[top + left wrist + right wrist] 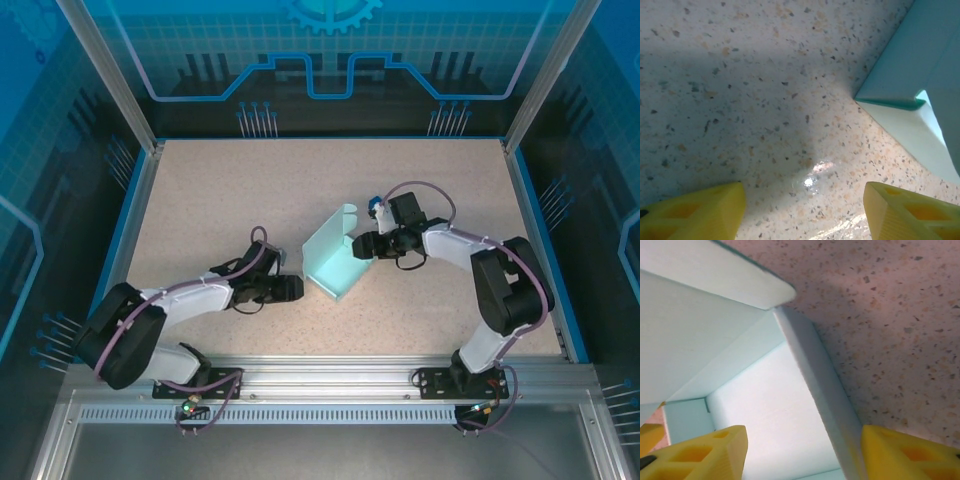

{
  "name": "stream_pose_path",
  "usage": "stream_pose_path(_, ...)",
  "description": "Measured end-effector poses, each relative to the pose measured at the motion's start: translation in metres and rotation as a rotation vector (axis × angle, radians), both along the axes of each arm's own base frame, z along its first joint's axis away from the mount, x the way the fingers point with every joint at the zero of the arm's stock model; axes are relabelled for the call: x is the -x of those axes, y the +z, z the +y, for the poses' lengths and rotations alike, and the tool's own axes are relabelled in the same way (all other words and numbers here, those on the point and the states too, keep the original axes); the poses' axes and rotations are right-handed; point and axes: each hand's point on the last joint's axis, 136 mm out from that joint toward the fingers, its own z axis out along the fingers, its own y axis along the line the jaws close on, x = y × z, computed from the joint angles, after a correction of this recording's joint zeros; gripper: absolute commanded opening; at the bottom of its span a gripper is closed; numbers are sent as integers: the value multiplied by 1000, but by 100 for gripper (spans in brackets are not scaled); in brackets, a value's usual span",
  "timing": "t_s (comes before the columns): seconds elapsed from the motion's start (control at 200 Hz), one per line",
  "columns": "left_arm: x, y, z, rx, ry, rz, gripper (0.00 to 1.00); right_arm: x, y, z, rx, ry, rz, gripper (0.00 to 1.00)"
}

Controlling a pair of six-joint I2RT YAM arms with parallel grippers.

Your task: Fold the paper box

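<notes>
The paper box lies half-folded in the middle of the table; my right gripper stands spread astride one wall — placed, I judge, to crease it upright; my left gripper hovers spread beside its corner — touching nothing.

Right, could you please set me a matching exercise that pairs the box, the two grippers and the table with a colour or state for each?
Things:
1. box
2. left gripper
3. right gripper
4. table

Descriptions:
A. speckled beige
B. open, astride a wall of the box
C. pale blue, partly folded
D. open over bare table, the box off to one side

Pairs: 1-C; 2-D; 3-B; 4-A
</notes>
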Motion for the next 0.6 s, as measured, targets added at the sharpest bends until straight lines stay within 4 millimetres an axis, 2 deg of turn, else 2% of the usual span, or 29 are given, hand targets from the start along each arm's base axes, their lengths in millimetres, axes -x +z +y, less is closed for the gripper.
stream_pose_path(0.13,-3,-1,0,-10,10,12,66,6,5,4,-14,5,-6,62)
stream_pose_path(0.6,-16,-5,6,16,61,173,66,43,-7,16,1,4,16,61)
